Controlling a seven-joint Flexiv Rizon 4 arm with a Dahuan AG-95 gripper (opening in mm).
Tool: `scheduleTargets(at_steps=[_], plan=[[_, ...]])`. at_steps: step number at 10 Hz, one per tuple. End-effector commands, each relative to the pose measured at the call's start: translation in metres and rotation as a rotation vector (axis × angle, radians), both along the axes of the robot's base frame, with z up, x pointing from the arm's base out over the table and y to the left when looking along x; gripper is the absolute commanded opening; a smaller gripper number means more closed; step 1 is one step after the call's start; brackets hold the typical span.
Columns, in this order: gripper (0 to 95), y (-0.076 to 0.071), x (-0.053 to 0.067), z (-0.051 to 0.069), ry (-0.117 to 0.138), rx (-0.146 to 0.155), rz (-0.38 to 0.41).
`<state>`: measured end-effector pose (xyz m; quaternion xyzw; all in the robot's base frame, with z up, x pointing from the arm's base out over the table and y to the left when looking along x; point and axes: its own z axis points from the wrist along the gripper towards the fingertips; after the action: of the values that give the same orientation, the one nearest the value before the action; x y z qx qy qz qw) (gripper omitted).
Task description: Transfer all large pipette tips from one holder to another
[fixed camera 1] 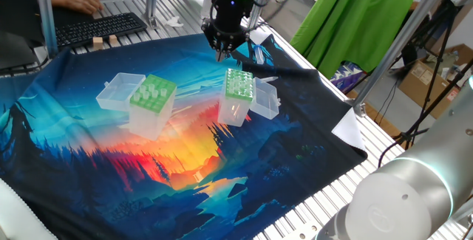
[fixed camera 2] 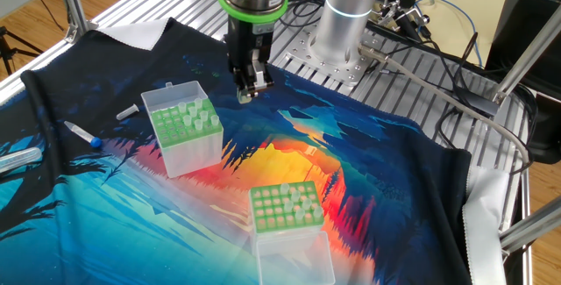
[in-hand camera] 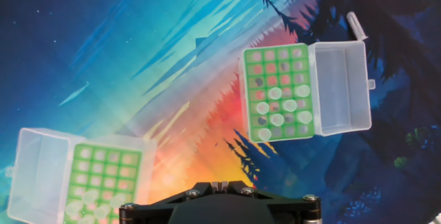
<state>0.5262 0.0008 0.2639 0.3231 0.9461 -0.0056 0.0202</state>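
Large pipette tips (in-hand camera: 283, 107) upright in holder (in-hand camera: 279, 93), wide ends up; tool (fixed camera 2: 248, 89) closed, empty.

The cloth (fixed camera 2: 368, 171) over the desk carries a painted landscape: deep blue and turquoise at its edges, dark tree silhouettes, an orange-red glow at the centre. Both clear boxes, one (fixed camera 2: 184, 127) at ten o'clock and the other (fixed camera 2: 285, 210) at six, have bright green hole plates holding whitish translucent tips (fixed camera 2: 204, 115). The claw (fixed camera 2: 249, 87) is black under a green ring (fixed camera 2: 253, 6).
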Motion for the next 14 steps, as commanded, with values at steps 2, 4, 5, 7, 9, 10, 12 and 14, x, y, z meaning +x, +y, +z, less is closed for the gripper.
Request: scheduleTargets(at_steps=[2,4,5,7,9,10,12,14], plan=[[0.0,0.001,0.002,0.001,0.023,0.02,0.052],[0.0,0.001,0.002,0.001,0.023,0.02,0.055],[0.0,0.001,0.002,0.001,0.028,0.009,0.064],[0.0,0.001,0.002,0.001,0.025,0.016,0.059],[0.0,0.001,0.002,0.001,0.023,0.025,0.056],[0.0,0.001,0.002,0.001,0.023,0.035,0.042],[0.0,0.003,0.005,0.0,0.026,0.038,0.029],[19.0,0.02,0.022,0.0,0.032,0.039,-0.003]])
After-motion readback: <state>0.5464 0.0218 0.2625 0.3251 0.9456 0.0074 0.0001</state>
